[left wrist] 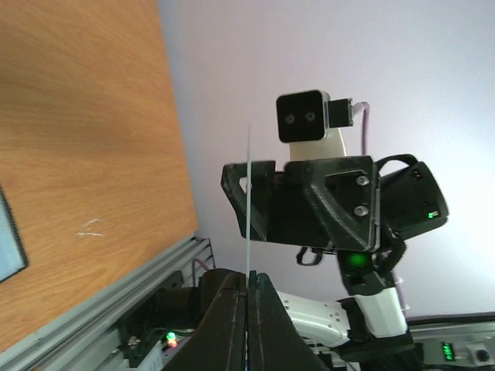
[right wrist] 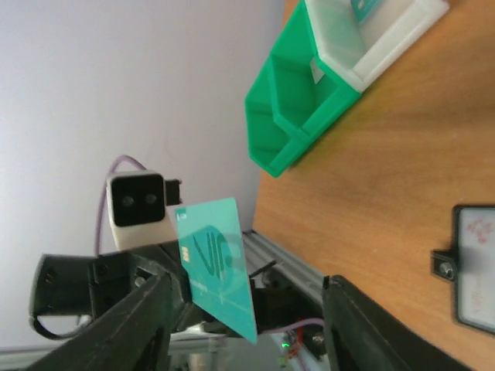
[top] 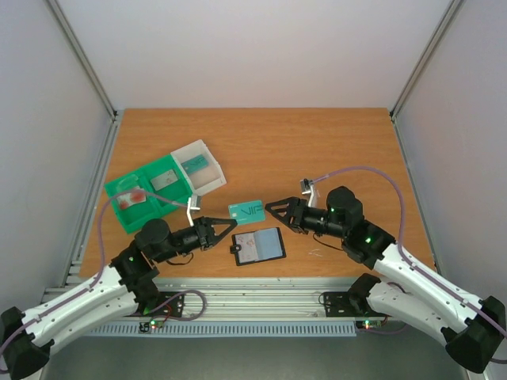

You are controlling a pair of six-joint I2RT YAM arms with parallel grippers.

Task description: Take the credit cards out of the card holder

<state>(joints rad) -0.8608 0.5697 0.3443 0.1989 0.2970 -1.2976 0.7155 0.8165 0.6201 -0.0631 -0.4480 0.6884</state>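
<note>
A teal credit card [top: 247,210] marked VIP hangs above the table between both arms. My left gripper [top: 232,223] is shut on its near edge. In the left wrist view the card [left wrist: 248,193] shows edge-on as a thin line rising from the closed gripper [left wrist: 249,283]. My right gripper [top: 273,214] faces it, open; in the right wrist view the card [right wrist: 216,267] stands between the spread jaws of that gripper [right wrist: 249,283], close to the left one. The black card holder [top: 259,246] lies open on the table below, its greyish-blue inside up.
A green-and-white sorting tray [top: 119,188] sits at the back left, with a teal card [top: 192,164], a grey card [top: 165,180] and a red-pink card [top: 135,198] in its compartments. Metal rails run along the table's near edge.
</note>
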